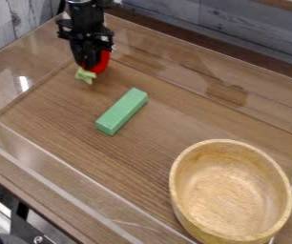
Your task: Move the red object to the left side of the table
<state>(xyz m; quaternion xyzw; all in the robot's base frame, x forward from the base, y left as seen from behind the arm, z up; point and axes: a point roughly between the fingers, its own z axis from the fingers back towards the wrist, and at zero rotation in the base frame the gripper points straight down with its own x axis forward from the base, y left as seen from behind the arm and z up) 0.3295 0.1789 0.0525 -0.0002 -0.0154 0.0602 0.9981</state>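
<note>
The red object (97, 65), a small glossy red toy fruit with a pale green leafy end, lies at the far left of the brown wood-grain table (187, 105). My black gripper (90, 57) comes straight down over it, and its fingers (76, 52) sit close on either side of the fruit, shut on it. The fruit's lower end rests at or just above the tabletop; I cannot tell which. Much of the red body is hidden behind the fingers.
A green rectangular block (122, 111) lies diagonally near the table's middle. A round light wooden bowl (230, 192) stands at the front right. Low clear acrylic walls (34, 152) border the table.
</note>
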